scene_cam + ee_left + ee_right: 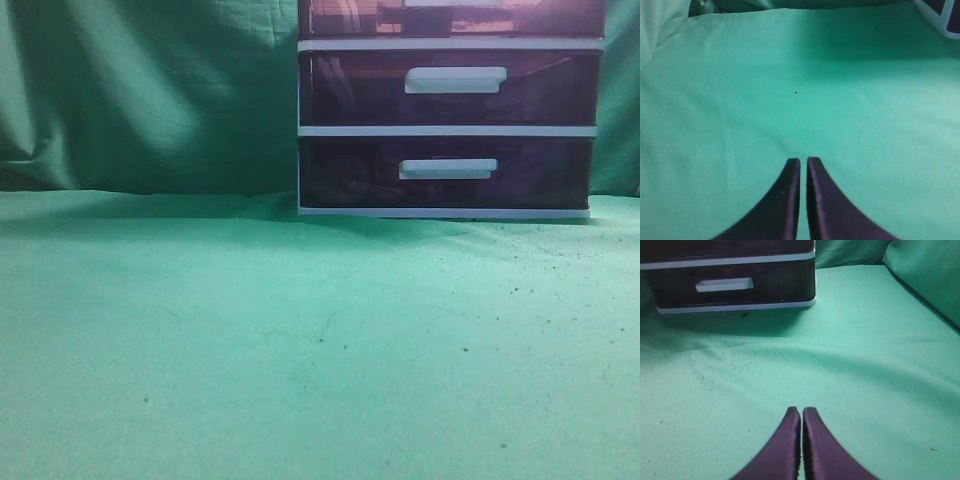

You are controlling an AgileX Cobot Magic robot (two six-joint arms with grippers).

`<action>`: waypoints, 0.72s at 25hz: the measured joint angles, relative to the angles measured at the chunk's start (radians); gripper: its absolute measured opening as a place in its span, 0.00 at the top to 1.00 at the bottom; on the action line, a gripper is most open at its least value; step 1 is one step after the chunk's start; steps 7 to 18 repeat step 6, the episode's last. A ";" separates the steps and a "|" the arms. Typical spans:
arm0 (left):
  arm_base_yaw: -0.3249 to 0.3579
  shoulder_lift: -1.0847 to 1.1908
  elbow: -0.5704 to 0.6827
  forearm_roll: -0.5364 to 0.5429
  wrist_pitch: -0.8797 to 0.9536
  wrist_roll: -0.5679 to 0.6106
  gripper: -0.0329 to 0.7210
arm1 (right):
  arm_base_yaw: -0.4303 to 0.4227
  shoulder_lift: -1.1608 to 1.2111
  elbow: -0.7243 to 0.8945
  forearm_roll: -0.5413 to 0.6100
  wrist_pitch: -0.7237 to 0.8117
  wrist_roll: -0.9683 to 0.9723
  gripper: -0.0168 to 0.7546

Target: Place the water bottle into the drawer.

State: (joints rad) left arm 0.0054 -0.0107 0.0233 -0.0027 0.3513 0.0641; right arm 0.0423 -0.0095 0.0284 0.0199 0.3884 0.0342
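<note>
- The drawer unit (448, 110) stands at the back right of the green cloth-covered surface (300, 340), its white frame resting on the cloth.
- The topmost drawer (455, 18) is only partly inside the exterior view at the upper edge; its reddish-brown translucent front looks lighter than the two below, and just the bottom of its white handle (450, 3) shows.
- The middle drawer (450, 88) and the bottom drawer (445, 172) each carry a white bar handle and sit flush in the frame.
- The water bottle appears in none of the three views.
- The left tool (803, 161) hangs above bare green cloth, its two dark fingers (785, 200) pressed nearly together with only a thin slit between them and nothing held; a corner of the unit shows at the upper right of that view.
- The right tool (801, 410) is likewise closed on nothing, fingertips almost touching, pointing toward the bottom drawer, well apart from it.
- Small dark specks lie scattered on the cloth in front of the unit.
</note>
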 joint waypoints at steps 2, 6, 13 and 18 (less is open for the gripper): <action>0.000 0.000 0.000 0.000 0.000 0.000 0.96 | 0.000 0.000 0.000 0.000 0.000 0.000 0.98; 0.000 0.000 0.000 0.000 0.000 0.000 0.96 | 0.000 0.000 0.000 0.000 0.000 0.000 0.98; 0.000 0.000 0.000 0.000 0.000 0.000 0.96 | 0.000 0.000 0.000 0.000 0.000 0.000 0.98; 0.000 0.000 0.000 0.000 0.000 0.000 0.96 | 0.000 0.000 0.000 0.000 0.000 0.000 0.98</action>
